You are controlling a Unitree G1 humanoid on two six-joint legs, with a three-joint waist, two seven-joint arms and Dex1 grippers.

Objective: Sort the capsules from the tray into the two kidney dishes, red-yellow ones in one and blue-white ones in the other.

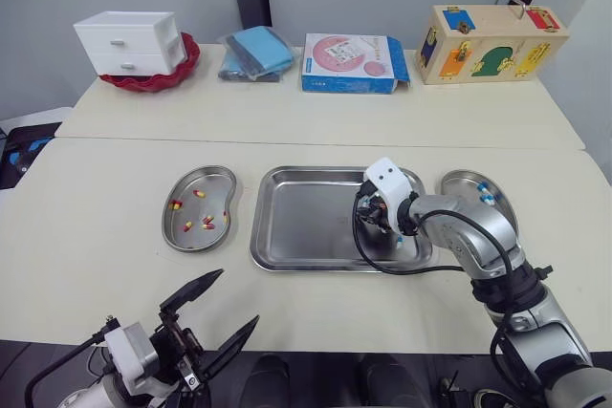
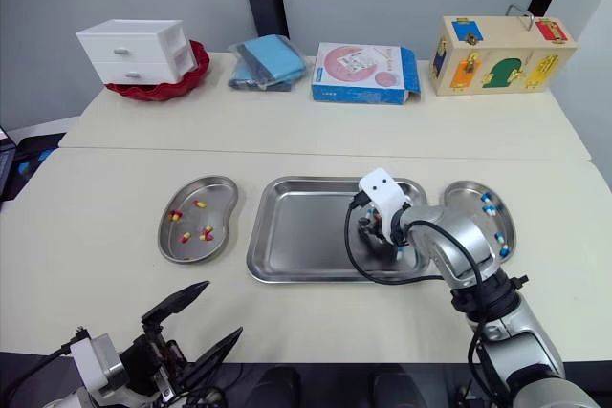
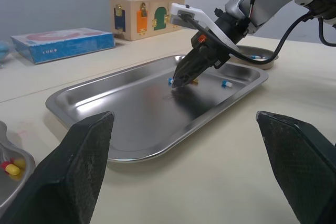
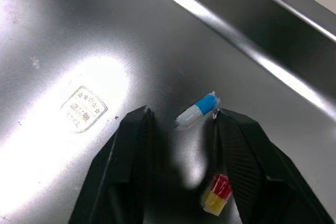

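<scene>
My right gripper [image 4: 181, 114] is down inside the steel tray [image 1: 287, 246], open, with its fingertips on either side of a blue-white capsule [image 4: 197, 110] lying on the tray floor. A red-yellow capsule [image 4: 216, 194] lies just beside the fingers [image 4: 247, 166]. Another blue-white capsule [image 3: 227, 83] lies farther along the tray. The left kidney dish [image 1: 182, 236] holds several red-yellow capsules [image 1: 207, 223]. The right kidney dish [image 1: 459, 183] holds blue-white ones [image 1: 486, 196]. Near the table's front edge, left of the tray, my left gripper [image 1: 238, 295] hangs open and holds nothing.
Along the far table stand a white drawer box [image 1: 129, 42] on a red plate, blue packets [image 1: 256, 53], a blue-pink carton [image 1: 354, 63] and a wooden lock box [image 1: 490, 43]. A seam between the two tables runs behind the tray.
</scene>
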